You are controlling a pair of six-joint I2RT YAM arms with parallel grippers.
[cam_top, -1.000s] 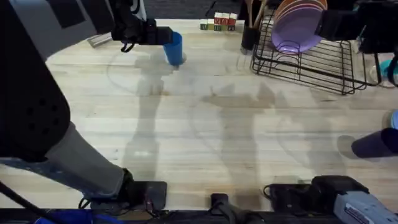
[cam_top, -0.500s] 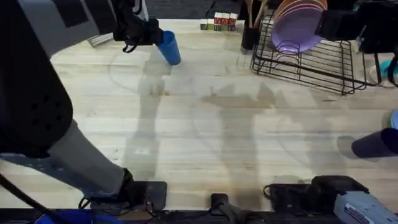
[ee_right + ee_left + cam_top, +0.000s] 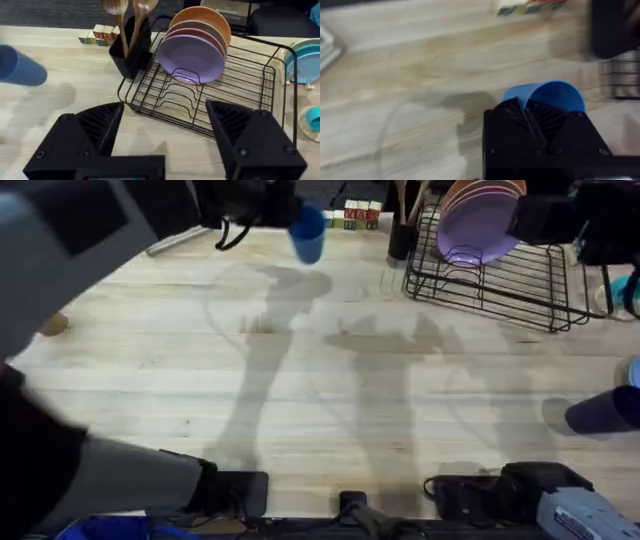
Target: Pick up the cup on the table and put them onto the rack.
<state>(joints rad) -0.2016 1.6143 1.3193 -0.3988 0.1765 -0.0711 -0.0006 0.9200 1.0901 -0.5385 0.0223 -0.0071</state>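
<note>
Overhead view: the cup (image 3: 307, 235) is held by the left end effector (image 3: 270, 208), closed on its rim, and is carried clear of the table (image 3: 330, 400), its shadow cast on the wood beneath. The rack (image 3: 500, 275) is seen well apart from this end effector, on the far side of the cup, with purple and orange plates (image 3: 478, 220) stood in its slots. Right wrist view: the right end effector (image 3: 165, 145) is spread wide and empty, the rack (image 3: 200, 100) lying ahead of it.
</note>
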